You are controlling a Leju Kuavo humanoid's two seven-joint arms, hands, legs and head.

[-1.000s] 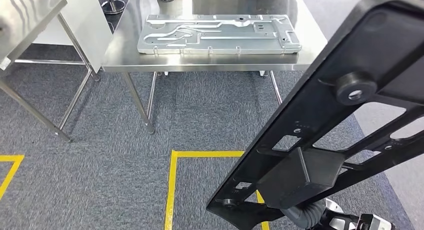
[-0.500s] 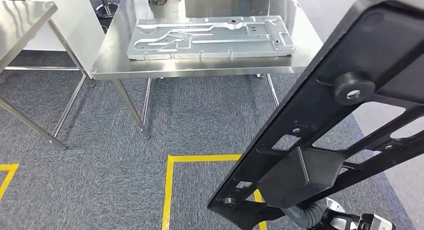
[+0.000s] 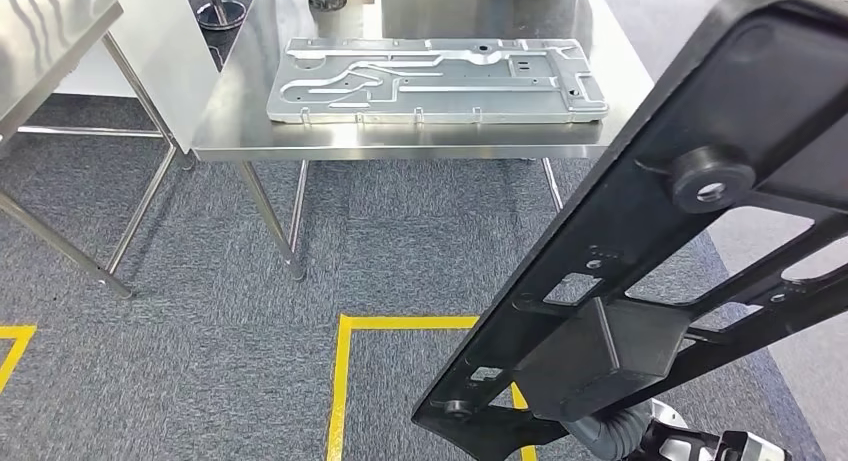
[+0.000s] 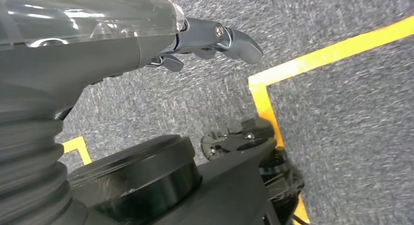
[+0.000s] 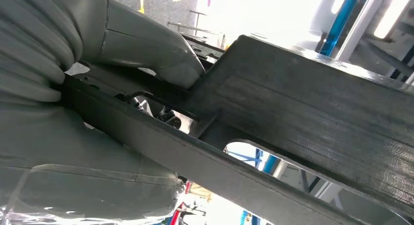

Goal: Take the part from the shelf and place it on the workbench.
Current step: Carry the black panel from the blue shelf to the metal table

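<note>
The right hand (image 5: 97, 88) is wrapped around a bar of the black part (image 3: 680, 231), its thick thumb pressing on one side of the bar in the right wrist view, so the part is firmly held and is no longer on any shelf. In the head view the part stands up steeply, tilted from the bottom middle toward the top right, and it covers much of that side of the picture. The left hand (image 4: 215, 37) hangs beside the body over the grey carpet (image 3: 200, 311); it holds nothing and its fingers are loosely curled, not pressed together. On the carpet a yellow line (image 3: 345, 381) marks a corner just in front of the robot. Ahead, well apart from the part, stands the steel tabletop (image 3: 240, 111), and a long silver plate (image 3: 440, 79) already lies on it and takes most of its surface. I judge the carrying step is in progress and the placing is not yet begun. The risk I see is this: the part is long and gripped near one end, so it may swing and strike the tabletop edge when the robot comes near. Also, the free room beside the silver plate is small, so the part could land on the plate or hang over the rim and slide off.
</note>
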